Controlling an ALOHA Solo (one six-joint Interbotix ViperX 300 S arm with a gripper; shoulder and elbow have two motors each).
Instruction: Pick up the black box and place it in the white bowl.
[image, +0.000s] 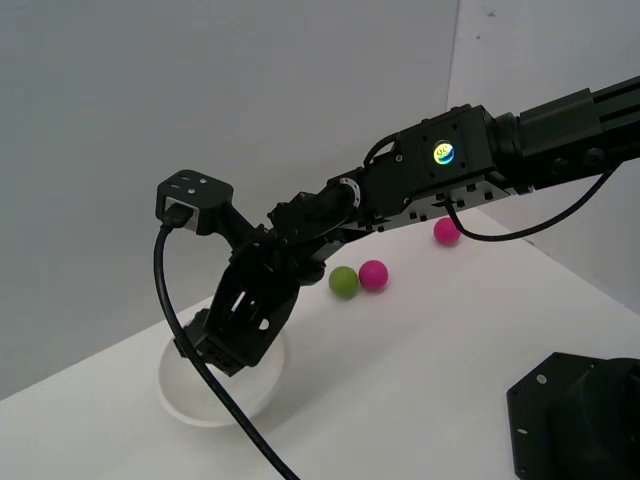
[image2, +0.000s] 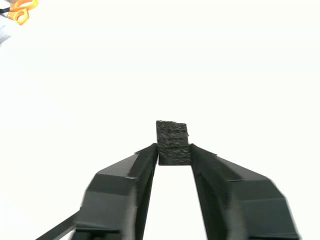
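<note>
In the wrist view the black box, a small rough matte cube, sits clamped between the two black fingertips of my gripper, against a washed-out white background. In the exterior view my gripper hangs down over the white bowl, its tips at or just inside the rim; the box itself is hidden there behind the fingers. The bowl stands near the table's front on the exterior view's left, partly covered by the gripper and its cable.
A green ball and a pink ball lie side by side behind the bowl, with another pink ball farther back. A black base block fills the exterior view's lower right. Something orange shows in the wrist view's corner.
</note>
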